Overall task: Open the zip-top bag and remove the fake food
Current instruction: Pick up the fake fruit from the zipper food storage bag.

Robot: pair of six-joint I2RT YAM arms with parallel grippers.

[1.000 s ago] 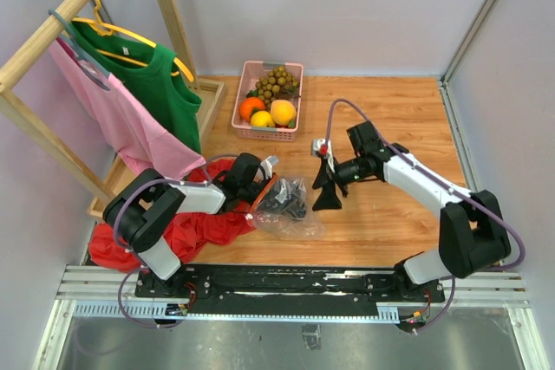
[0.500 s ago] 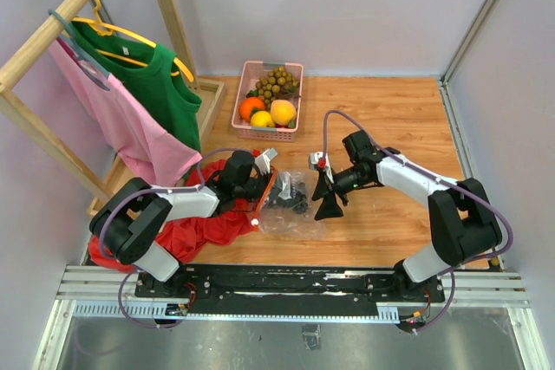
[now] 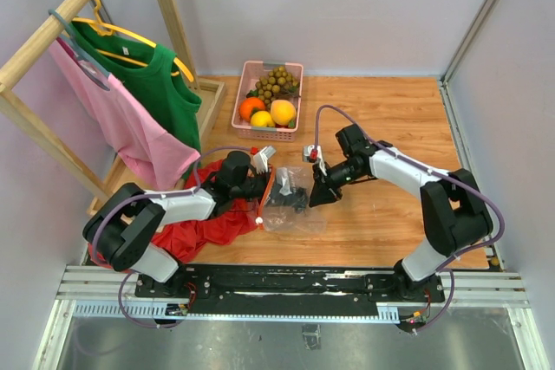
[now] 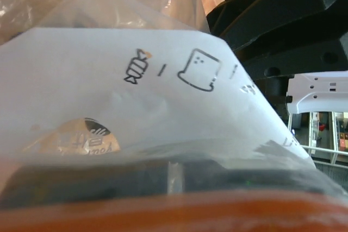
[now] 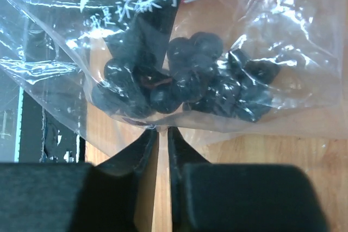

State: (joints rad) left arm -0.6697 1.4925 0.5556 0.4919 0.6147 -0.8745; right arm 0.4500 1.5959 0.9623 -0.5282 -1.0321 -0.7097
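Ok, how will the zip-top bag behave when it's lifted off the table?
Likely floppy: the zip-top bag is thin, crinkled film and should sag where unsupported. The dark purple bunch sits loose inside, so weight may shift. Glossy film could slip from a pinch.

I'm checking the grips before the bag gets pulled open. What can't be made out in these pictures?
- Left pincer: left wrist view, covered by the zip-top bag filling the frame.
- Right pincer: right wrist view, whether its tips pinch the clear film is unclear.
- Dark purple bunch: top view, too small; crinkled film glare blurs it close up.
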